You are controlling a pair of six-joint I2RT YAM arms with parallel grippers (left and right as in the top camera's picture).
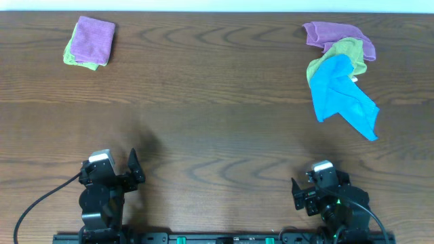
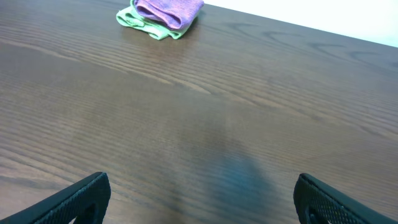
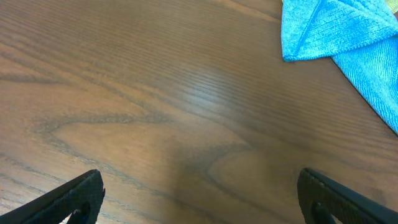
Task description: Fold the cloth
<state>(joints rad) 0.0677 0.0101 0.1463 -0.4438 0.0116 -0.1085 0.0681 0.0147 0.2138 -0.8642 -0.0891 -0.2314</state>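
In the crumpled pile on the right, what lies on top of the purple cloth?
A lime-green cloth overlaps the near edge of the purple cloth, and a blue cloth lies over the green one. How far the purple runs beneath them is hidden.

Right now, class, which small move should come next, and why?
Probably reach the right gripper toward the crumpled purple cloth: it lies unfolded on that side, partly under the green cloth, and the gripper is open and empty.
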